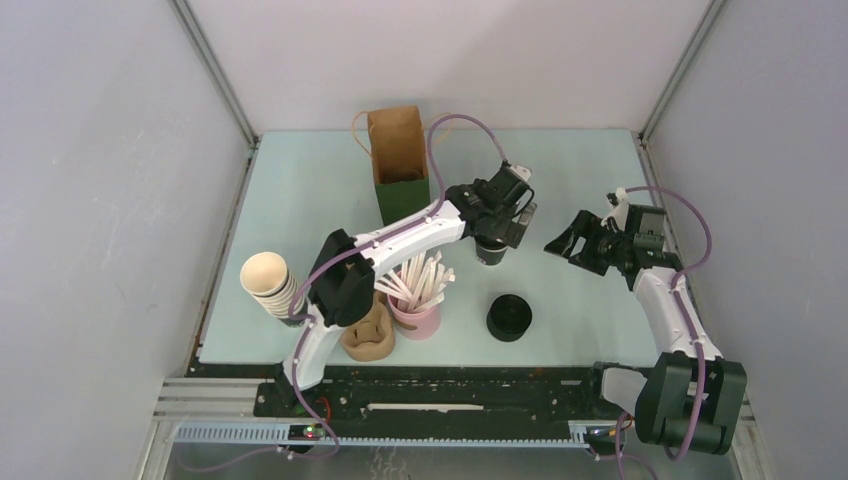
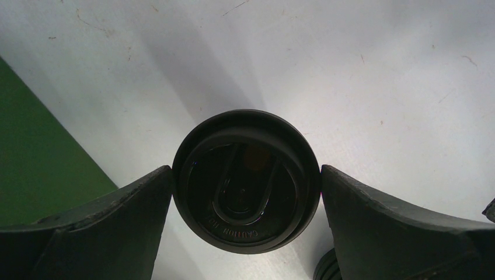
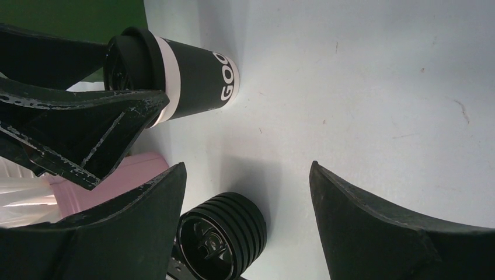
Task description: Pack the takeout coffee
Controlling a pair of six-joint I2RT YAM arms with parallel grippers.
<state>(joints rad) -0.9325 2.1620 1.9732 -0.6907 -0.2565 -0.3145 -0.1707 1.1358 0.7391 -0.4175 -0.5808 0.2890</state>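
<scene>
Overhead, the takeout coffee [image 1: 489,254] stood mid-table [image 1: 300,210], largely hidden beneath the left gripper [image 1: 493,240]. The left wrist view showed its lid between fully spread jaws, contact unclear. Rightward, the right gripper [image 3: 246,166] hovered apart, splayed, empty.

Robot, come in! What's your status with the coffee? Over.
Left gripper open, straddling upright small black lidded paper cup. Right gripper open, empty, off to the side. Brown paper bag nearby, nothing seen between.

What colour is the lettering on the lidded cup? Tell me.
White, on the black takeout coffee; right wrist view.
</scene>
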